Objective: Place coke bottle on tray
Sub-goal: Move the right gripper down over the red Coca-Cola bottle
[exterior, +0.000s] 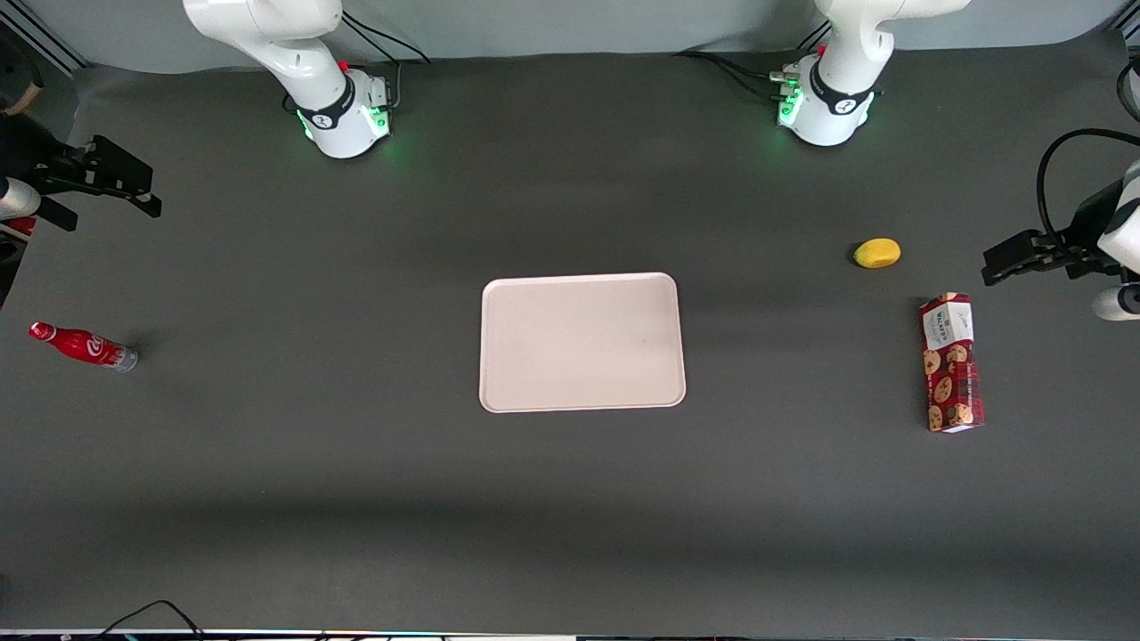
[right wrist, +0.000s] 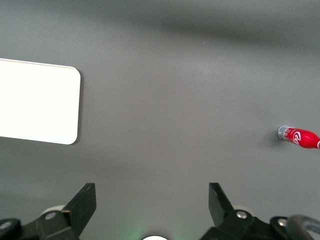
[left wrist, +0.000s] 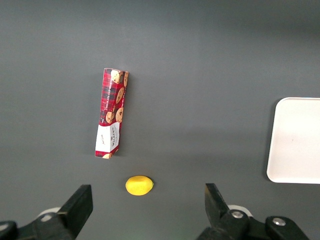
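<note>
Waiting high | your gripper (right wrist: 152, 210), fingers spread, holds nothing | slim red coke bottle (exterior: 82, 346) lies well apart from them on the desk | pale rectangular tray (exterior: 583, 343) unfilled

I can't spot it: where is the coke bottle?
The coke bottle lies on its side at the working arm's end of the table, apart from the tray; the open gripper hangs above.

Tray (exterior: 583, 342) sits mid-table, coke bottle (exterior: 83, 345) well apart.
Bottle lies toward the working arm's end, nearer the camera than the spread-fingered gripper (exterior: 107, 182) above the table.
</note>
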Controlling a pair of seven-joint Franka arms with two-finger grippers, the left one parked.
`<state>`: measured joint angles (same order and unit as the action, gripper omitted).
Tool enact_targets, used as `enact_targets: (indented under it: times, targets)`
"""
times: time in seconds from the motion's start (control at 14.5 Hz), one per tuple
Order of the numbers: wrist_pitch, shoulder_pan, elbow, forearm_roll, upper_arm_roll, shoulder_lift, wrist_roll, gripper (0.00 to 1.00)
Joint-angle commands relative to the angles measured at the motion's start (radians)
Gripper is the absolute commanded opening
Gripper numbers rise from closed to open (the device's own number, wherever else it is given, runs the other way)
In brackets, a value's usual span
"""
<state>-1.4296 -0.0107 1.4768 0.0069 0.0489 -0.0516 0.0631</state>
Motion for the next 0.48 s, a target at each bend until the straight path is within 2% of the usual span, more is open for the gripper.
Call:
enact_targets:
  times: [0.0, 0.21, 0.34, 0.41]
  targets:
    - [0.017, 0.008, -0.026, 0.018, 0.008, 0.010, -0.034, 1.00]
    - [0.017, 0.008, -0.027, 0.010, -0.006, 0.013, -0.020, 1.00]
    - [0.028, 0.017, -0.027, 0.005, -0.061, 0.004, 0.022, 1.00]
    - [0.029, 0.017, -0.027, 0.002, -0.095, 0.001, 0.106, 1.00]
